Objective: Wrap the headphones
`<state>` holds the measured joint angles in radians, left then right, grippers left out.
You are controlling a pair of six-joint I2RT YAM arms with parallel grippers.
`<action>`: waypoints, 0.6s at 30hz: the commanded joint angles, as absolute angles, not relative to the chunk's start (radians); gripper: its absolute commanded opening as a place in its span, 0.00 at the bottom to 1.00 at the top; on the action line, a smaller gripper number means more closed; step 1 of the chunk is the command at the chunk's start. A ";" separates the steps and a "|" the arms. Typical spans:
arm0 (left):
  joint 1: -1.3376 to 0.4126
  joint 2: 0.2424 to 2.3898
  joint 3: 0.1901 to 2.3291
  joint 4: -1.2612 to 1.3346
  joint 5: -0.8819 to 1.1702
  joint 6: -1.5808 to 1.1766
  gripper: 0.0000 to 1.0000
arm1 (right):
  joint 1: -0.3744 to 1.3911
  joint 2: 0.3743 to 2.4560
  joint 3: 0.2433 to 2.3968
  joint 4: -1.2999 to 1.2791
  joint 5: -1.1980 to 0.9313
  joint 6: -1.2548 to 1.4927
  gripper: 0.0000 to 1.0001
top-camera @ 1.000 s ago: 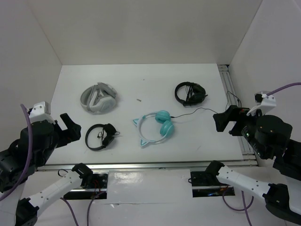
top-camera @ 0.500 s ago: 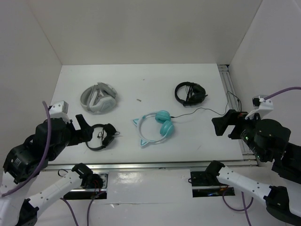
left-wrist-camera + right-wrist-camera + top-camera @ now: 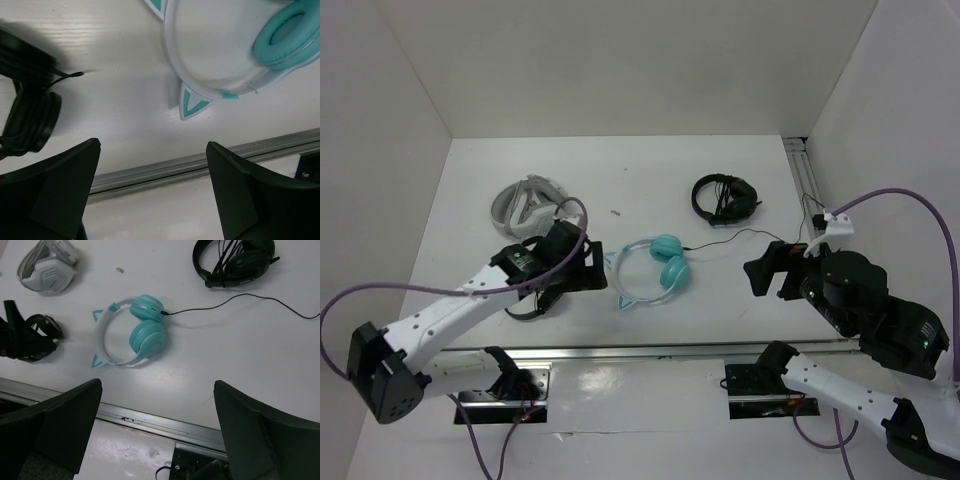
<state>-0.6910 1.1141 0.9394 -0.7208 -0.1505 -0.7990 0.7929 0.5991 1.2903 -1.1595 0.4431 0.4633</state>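
Observation:
The teal headphones [image 3: 671, 270] lie flat at mid-table, white headband with cat ears [image 3: 623, 264] to their left. Their thin black cable [image 3: 740, 236] runs right across the table. My left gripper [image 3: 588, 272] is open and empty, just left of the headband, apart from it. In the left wrist view [image 3: 152, 150] a cat ear [image 3: 192, 102] and an earcup [image 3: 287, 35] lie ahead. My right gripper [image 3: 768, 280] is open and empty, right of the headphones, near the cable's far part. The right wrist view [image 3: 157, 385] shows the headphones [image 3: 147, 337] and the cable [image 3: 240, 299].
Small black headphones [image 3: 528, 306] lie partly under my left arm and show in the left wrist view [image 3: 30, 120]. Grey-white folded headphones [image 3: 518, 205] sit back left. Other black headphones [image 3: 725, 195] sit back right. A metal rail [image 3: 640, 350] runs along the front edge.
My left arm swung from the left edge rightwards over the small black headphones, up to the teal headband. My right gripper moved a little left towards the cable.

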 commanded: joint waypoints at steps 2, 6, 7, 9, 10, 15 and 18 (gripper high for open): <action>-0.808 1.288 1.034 -0.614 -0.238 -0.964 1.00 | 0.788 0.581 1.267 -1.074 0.420 0.469 1.00; -0.831 1.449 1.066 -0.623 -0.297 -1.067 1.00 | 0.788 0.581 1.258 -1.065 0.397 0.469 1.00; -0.831 1.471 1.066 -0.623 -0.308 -1.103 1.00 | 0.788 0.581 1.258 -1.065 0.388 0.469 1.00; -0.831 1.512 1.048 -0.576 -0.360 -1.133 0.99 | 0.788 0.562 1.258 -1.065 0.377 0.469 1.00; -0.831 1.523 1.039 -0.554 -0.370 -1.134 0.99 | 0.788 0.561 1.258 -1.065 0.377 0.469 1.00; -0.799 1.647 1.063 -0.554 -0.357 -1.166 0.96 | 0.788 0.541 1.258 -1.065 0.377 0.469 1.00; -0.788 1.695 1.052 -0.522 -0.345 -1.176 0.91 | 0.788 0.532 1.249 -1.065 0.377 0.469 1.00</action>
<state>-0.8013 1.6695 1.0389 -0.5606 -0.3244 -1.1324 0.7929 0.5369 1.2575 -1.1152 0.3836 0.4637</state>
